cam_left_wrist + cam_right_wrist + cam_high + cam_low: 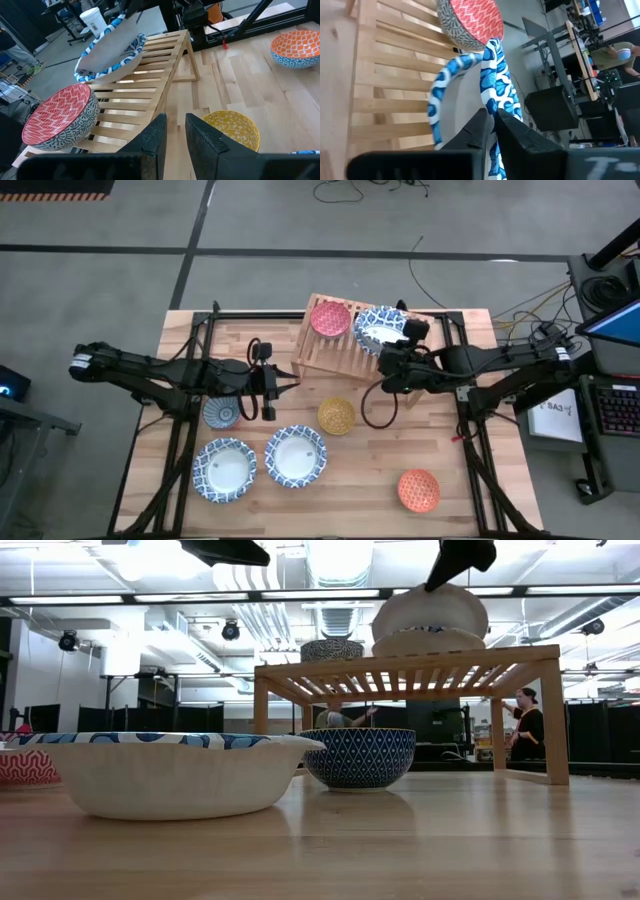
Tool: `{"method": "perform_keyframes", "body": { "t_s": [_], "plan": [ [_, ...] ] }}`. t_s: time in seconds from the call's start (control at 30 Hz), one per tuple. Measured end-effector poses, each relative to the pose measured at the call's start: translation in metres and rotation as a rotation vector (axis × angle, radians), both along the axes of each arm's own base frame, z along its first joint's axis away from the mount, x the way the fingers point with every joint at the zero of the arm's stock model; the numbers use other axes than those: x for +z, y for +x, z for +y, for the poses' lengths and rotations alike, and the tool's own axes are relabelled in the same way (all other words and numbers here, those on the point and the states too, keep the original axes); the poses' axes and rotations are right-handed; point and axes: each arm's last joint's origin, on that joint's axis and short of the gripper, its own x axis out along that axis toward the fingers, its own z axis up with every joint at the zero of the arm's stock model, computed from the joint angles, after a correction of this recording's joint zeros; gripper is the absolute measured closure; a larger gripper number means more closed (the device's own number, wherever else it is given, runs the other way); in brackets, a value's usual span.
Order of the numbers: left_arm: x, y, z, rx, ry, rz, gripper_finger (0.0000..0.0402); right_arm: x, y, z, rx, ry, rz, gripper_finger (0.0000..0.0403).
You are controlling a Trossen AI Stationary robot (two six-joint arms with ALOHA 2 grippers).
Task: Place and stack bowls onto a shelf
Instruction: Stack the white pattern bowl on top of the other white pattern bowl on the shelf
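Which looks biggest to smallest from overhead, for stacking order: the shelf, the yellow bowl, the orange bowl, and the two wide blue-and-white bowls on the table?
1. The shelf.
2. The two wide blue-and-white bowls, which look alike.
3. The orange bowl, then the yellow bowl, but they look too close to rank confidently.

- The shelf (330,350) of light slats carried a pink-red bowl (329,317) beside two stacked wide blue-patterned bowls (381,328), the upper one tilted.
- Two wide bowls (224,469) (295,455), a small blue bowl (221,413), yellow bowl (336,416) and orange bowl (418,489) sat on the table.
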Motion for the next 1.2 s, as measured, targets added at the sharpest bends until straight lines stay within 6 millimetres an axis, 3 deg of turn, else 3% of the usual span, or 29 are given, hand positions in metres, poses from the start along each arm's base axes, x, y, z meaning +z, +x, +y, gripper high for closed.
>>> {"method": "perform_keyframes", "body": {
  "t_s": [0.27,0.47,0.93,1.2],
  "plan": [
    [0.000,0.000,0.000,0.000,0.000,0.000,0.0348,-0.002,0.002,0.000,-0.009,0.009,-0.006,0.0285],
    [0.000,0.000,0.000,0.000,0.000,0.001,0.0348,-0.004,0.003,0.003,0.010,0.165,-0.050,0.0239],
    [-0.002,0.000,0.000,0.000,0.001,0.006,0.0348,0.012,-0.020,-0.008,-0.018,0.216,-0.102,0.0231],
    [-0.001,0.000,0.000,-0.004,0.010,0.006,0.0348,-0.006,-0.020,-0.019,-0.045,0.255,-0.056,0.0236]
  ]
}}
